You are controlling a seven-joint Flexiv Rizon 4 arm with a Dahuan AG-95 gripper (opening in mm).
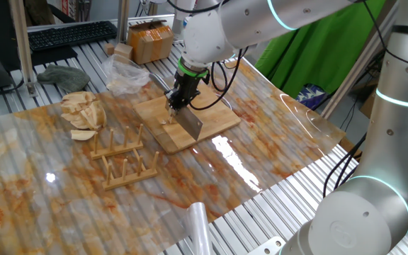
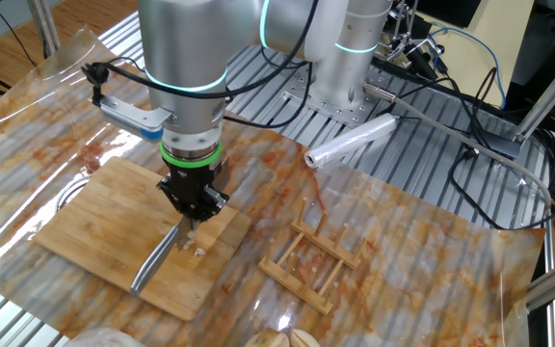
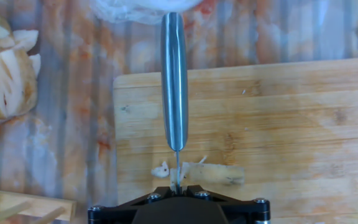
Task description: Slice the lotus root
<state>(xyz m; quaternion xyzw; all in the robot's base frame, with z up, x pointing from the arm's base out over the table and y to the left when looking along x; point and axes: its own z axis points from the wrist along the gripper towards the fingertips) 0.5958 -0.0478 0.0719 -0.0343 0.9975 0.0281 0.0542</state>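
tool (image 2: 192, 207) at frame middle, tight around cleaver (image 2: 155, 258), blade edge down on lotus root (image 3: 213, 173) on cutting board (image 2: 85, 231).

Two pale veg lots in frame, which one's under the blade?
The small lotus root on the cutting board, at the cleaver; the wedge heap lies off-board.

In the hand view the gripper (image 3: 178, 208) is cropped; the lotus root (image 3: 213, 173) seems partly hidden behind the cleaver (image 3: 174, 87).
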